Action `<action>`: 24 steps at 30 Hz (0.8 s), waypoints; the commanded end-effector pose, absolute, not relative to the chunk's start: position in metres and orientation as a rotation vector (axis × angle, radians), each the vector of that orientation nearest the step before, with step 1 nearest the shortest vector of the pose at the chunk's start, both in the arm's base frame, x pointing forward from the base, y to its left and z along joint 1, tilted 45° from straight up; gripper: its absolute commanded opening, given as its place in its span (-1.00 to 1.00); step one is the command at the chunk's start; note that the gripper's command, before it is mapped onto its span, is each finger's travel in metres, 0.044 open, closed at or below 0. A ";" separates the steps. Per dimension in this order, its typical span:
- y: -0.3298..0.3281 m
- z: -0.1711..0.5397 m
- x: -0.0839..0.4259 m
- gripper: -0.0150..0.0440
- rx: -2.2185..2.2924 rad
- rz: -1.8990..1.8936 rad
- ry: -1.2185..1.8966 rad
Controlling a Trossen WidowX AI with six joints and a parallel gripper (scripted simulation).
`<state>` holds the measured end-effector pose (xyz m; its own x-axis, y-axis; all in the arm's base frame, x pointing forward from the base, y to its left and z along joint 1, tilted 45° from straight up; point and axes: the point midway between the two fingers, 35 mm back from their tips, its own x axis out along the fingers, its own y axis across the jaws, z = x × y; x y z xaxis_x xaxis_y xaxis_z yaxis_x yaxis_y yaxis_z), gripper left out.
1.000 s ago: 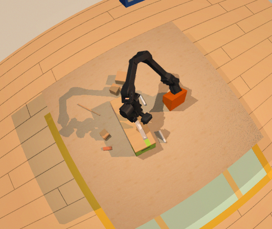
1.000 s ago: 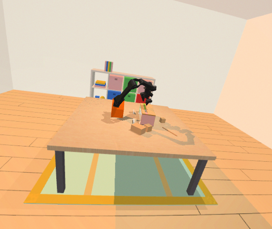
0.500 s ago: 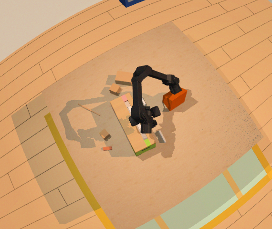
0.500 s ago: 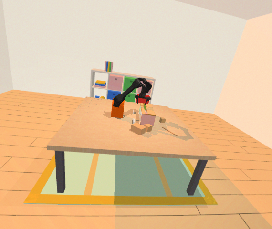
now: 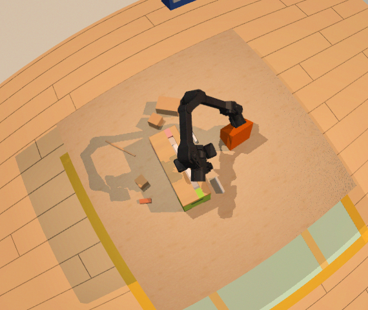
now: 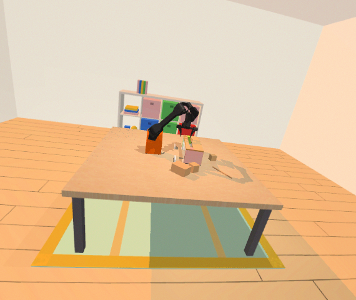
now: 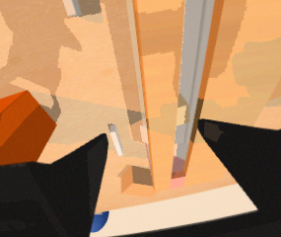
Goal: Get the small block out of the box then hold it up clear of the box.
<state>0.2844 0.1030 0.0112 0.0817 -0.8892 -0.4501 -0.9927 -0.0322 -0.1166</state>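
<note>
The box point(image 5: 184, 195) point(image 6: 193, 157) stands on the table point(image 5: 244, 233) point(image 6: 120, 180), with a long slot along its wooden top, a pink end and a green end point(image 5: 197, 202). My gripper point(image 5: 195, 158) point(image 6: 186, 134) point(image 7: 153, 130) is open and empty. It points down above the box, its fingers spread across the box's width. The small block on the shelf cannot be made out for certain. In the wrist view a small pale tan patch point(image 7: 181, 116) shows in the slot between the fingers. My gripper and arm hide the middle of the box in the top view.
The orange arm base point(image 5: 239, 135) point(image 6: 153, 145) stands beside the box. A large brown block point(image 5: 167, 105) point(image 6: 180, 169) and a smaller one point(image 5: 155, 121) lie beyond the pink end. A thin stick point(image 5: 121, 148) point(image 6: 222, 172), another brown block point(image 5: 142, 182), a red-orange piece point(image 5: 145, 201) and pale bars point(image 5: 216, 184) lie around.
</note>
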 end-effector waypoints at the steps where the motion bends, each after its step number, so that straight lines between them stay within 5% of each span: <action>1: 0.097 0.004 0.285 0.86 -1.987 0.360 1.864; 24: 0.071 -0.023 0.287 0.86 -1.988 0.359 1.864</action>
<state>0.2883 0.0772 -0.0165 0.0832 -0.8890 -0.4503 -0.9925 -0.0336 -0.1172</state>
